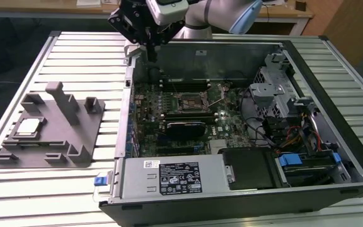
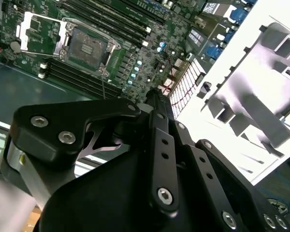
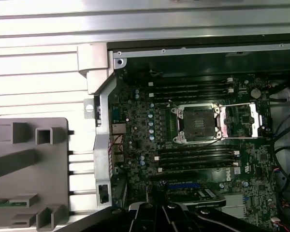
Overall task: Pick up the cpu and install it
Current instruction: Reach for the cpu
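Observation:
The cpu (image 1: 30, 126), a small silvery square, lies flat in the gray holder block (image 1: 74, 137) on the slatted table, at the exterior view's left. My gripper (image 1: 151, 55) hangs high over the far left corner of the open computer case (image 1: 126, 142), well away from the cpu, its fingers shut with nothing between them. The motherboard socket (image 1: 191, 100) sits bare mid-board with its metal load plate (image 3: 241, 121) flipped open beside it. In both wrist views the socket (image 2: 89, 46) (image 3: 198, 121) lies beyond the gripper (image 2: 154, 99) (image 3: 157, 205). The holder block (image 3: 24, 169) (image 2: 261, 111) also shows there.
The case lies on its side on the slatted metal table (image 1: 74, 52). Inside are the power supply (image 1: 175, 177) at the near edge, a drive cage (image 1: 276, 85) with cables at the exterior view's right, and memory slots (image 3: 193, 89) on both sides of the socket.

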`<action>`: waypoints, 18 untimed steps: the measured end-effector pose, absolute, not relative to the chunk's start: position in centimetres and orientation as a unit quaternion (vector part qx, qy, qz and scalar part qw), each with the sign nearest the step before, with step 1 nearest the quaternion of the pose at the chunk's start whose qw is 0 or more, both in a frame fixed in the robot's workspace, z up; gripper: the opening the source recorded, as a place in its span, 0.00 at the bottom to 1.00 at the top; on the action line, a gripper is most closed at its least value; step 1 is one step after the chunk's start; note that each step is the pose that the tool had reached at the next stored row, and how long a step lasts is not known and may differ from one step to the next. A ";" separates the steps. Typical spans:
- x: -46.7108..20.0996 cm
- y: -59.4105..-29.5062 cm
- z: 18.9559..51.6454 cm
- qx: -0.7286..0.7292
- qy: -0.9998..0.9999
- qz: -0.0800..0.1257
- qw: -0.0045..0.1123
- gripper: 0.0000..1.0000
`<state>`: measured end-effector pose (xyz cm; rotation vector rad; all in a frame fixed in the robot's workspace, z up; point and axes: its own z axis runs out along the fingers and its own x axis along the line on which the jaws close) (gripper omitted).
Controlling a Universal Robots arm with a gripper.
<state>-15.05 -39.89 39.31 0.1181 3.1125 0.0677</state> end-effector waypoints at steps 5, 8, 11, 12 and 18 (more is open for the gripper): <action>-15.8 -39.9 39.3 0.038 0.999 0.022 0.013 0.11; -16.3 -39.9 39.3 0.038 0.999 0.022 0.013 0.11; -16.8 -39.9 39.2 0.038 0.999 0.022 0.013 0.11; -17.0 -39.9 39.2 0.038 0.999 0.022 0.013 0.11; -17.9 -39.9 39.1 0.038 0.999 0.022 0.013 0.11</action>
